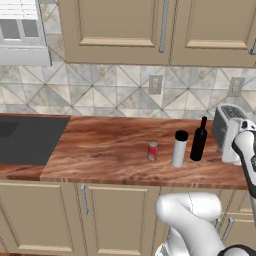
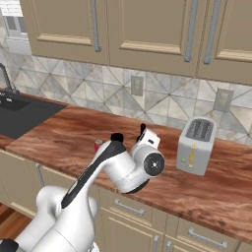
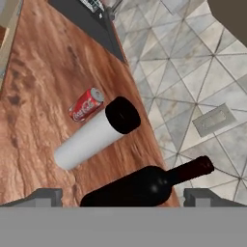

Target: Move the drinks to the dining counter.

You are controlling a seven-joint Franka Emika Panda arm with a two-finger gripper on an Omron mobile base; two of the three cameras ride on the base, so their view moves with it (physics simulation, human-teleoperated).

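One wooden table [image 1: 110, 155] carries one toaster [image 1: 227, 127] and three drinks. The end effector [image 3: 118, 197], fingers spread wide, hovers just before one black bottle [image 3: 144, 185]; beyond it stand one grey cylinder [image 3: 94, 135] and one red can [image 3: 86, 104].

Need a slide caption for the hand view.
Open pincer beside black bottle, with capped grey cylinder and red can beyond.

I see a short red can [image 1: 152, 151], a tall pale-grey cylinder with black cap [image 1: 179, 148] and a slim black bottle [image 1: 199, 140]. All stand upright in a row on the wood-grain bench [image 1: 100, 150].
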